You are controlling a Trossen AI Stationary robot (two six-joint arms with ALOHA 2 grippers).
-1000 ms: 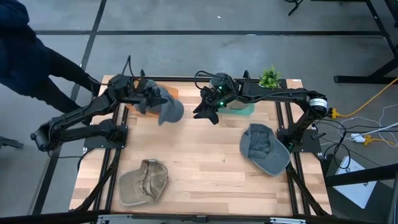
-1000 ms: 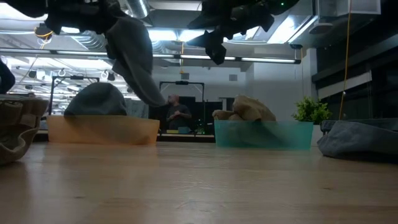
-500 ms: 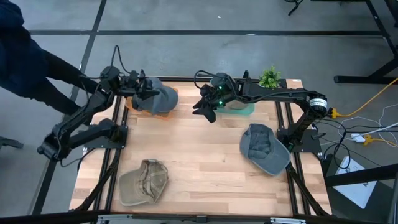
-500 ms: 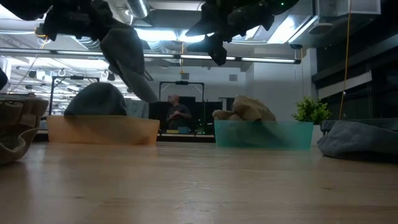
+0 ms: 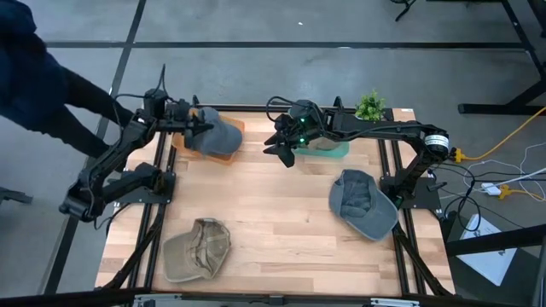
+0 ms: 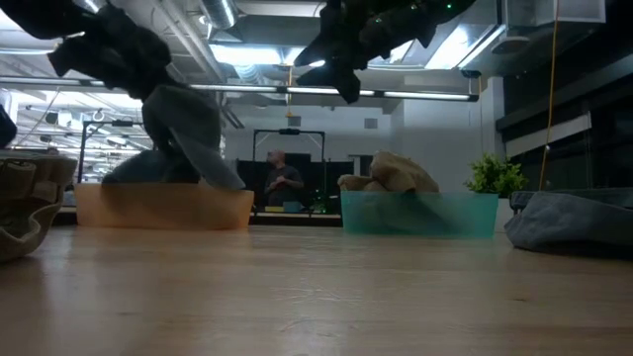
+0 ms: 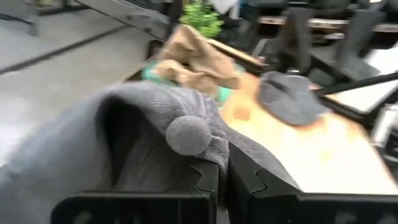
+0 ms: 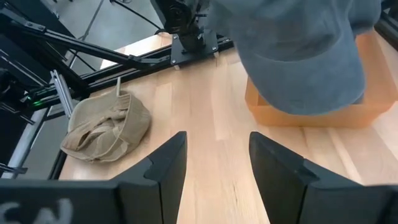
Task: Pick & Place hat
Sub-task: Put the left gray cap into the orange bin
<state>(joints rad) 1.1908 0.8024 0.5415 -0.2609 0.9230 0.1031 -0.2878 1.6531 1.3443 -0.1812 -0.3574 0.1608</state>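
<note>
The grey hat [image 5: 220, 135], clamped in the left end effector [image 5: 192, 125], has been carried back over the orange bin [image 5: 223, 153], so release seems near, while the right end effector [image 5: 284, 147] is held open above the surface [image 5: 281, 222].

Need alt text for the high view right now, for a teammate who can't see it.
The left gripper, shut on a grey hat, holds it over the orange bin at the table's far left. The right gripper hangs open beside the teal bin. A tan hat and another grey hat lie nearer.
</note>
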